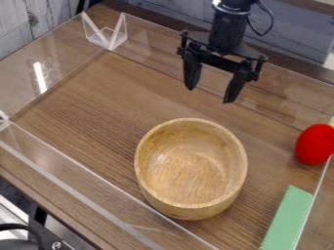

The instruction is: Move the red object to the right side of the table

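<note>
I've got the gripper (212, 84) hanging over the far middle of the table (92, 103), pointing straight down, its two dark fingers (192, 73) spread wide apart with nothing between them. It's clear of the wood, hovering above bare tabletop just beyond the wooden bowl (192, 167). The bowl sits in front of me near the centre, round, pale and empty, resting upright on the dark wood grain. Over at the right edge I can see the red object (314, 145), the little strawberry, lying on the table well apart from the gripper and off to the right of the bowl, not touching it. I can just make out a pale bit at its top against the frame edge. Below it, at the lower right, a flat green block (290, 220) lies at a slant on the table, near the bowl's right side. The clear acrylic wall (53, 54) runs along the left, with a small clear folded piece (104, 32) standing at the far left corner
</note>
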